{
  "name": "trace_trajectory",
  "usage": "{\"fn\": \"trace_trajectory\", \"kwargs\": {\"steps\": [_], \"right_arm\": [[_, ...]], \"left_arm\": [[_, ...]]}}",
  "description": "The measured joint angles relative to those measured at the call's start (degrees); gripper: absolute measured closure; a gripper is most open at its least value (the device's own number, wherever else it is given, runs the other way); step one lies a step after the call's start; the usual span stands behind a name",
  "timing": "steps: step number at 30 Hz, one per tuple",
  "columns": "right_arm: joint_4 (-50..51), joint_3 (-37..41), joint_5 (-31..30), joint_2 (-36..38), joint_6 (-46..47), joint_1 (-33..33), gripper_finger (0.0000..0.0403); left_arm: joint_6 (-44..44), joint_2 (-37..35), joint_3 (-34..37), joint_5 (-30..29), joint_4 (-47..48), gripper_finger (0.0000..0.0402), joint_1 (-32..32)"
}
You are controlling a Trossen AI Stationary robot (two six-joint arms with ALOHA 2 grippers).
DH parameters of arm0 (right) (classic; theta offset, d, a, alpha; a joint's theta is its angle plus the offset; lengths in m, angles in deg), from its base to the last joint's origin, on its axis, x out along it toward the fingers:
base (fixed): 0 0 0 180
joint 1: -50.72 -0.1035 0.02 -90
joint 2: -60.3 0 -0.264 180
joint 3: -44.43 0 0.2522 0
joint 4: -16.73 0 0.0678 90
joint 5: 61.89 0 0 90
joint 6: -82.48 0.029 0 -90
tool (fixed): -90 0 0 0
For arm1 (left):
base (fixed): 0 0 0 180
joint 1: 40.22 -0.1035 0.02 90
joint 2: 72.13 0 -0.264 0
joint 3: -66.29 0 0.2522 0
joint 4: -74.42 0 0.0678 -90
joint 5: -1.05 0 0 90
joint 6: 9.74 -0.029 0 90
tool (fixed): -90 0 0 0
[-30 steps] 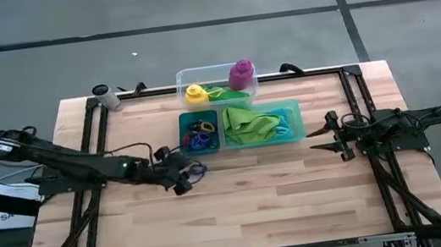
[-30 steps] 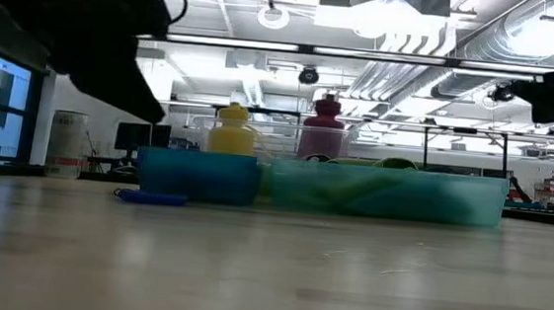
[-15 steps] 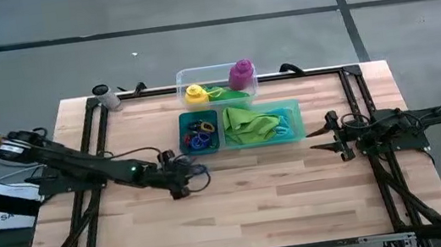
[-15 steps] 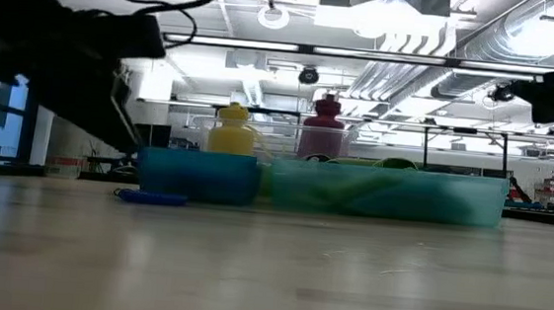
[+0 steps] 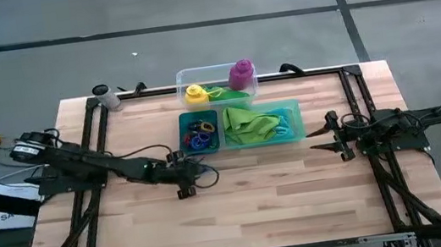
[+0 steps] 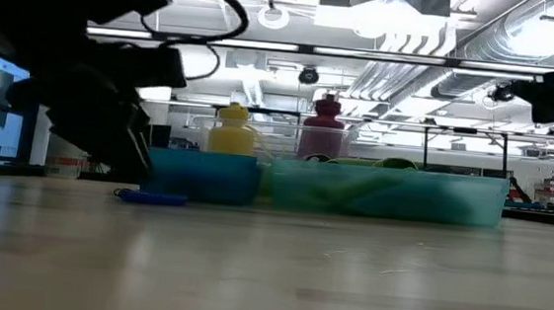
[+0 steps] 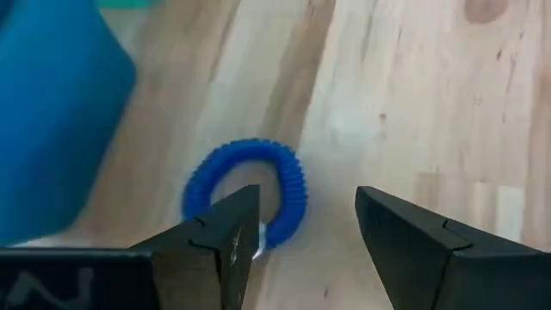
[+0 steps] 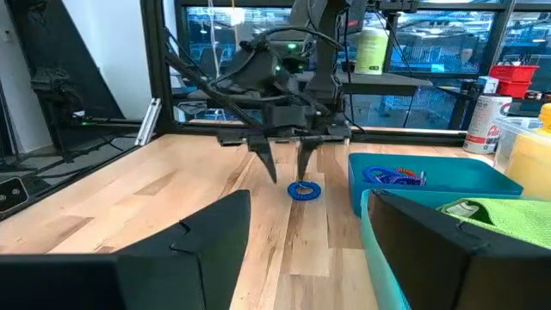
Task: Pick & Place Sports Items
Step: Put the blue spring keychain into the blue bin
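One blue ring (image 7: 250, 194) lies flat on the desk (image 5: 298, 190), just outside the teal tray (image 5: 242, 126). The left gripper (image 7: 301, 232) hangs over it with its jaws apart, one jaw tip over the ring's hole, the other beyond its rim. More rings (image 5: 199, 134) sit in the tray's small compartment. The right gripper (image 5: 318, 139) waits beside the tray's far end, its jaws apart and empty.

The desk (image 5: 298, 190) is pale wood with visible grain and a smooth, faintly shiny finish. The blue ring (image 7: 247, 190) looks like ribbed, coiled plastic, and the teal tray (image 5: 290, 135) like smooth plastic. The green cloths (image 5: 255, 123) look soft and matt; the tub (image 5: 181, 82) is clear plastic.
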Motion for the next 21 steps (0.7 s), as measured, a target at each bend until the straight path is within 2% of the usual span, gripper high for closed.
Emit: {"fn": "trace_trajectory", "kwargs": {"steps": [5,11,14,19,21], "right_arm": [[-0.02,0.00,0.00,0.02,-0.01,-0.01,0.0214],[-0.02,0.01,0.00,0.02,0.00,0.01,0.0214],[-0.02,0.00,0.00,0.02,0.01,0.00,0.0214],[-0.02,0.00,0.00,0.02,0.00,-0.01,0.0214],[-0.02,0.00,0.00,0.02,0.01,-0.01,0.0214]], "left_arm": [[-0.01,3.15,0.00,4.40,-2.41,0.0247,-1.68],[0.05,5.83,-0.09,5.54,-4.83,0.0260,-2.84],[0.39,6.36,-0.13,5.75,-5.65,0.0292,-2.99],[3.13,6.49,-0.15,5.81,-6.04,0.0375,-2.75],[4.61,6.49,-0.15,5.89,-6.04,0.0396,-2.73]]}}
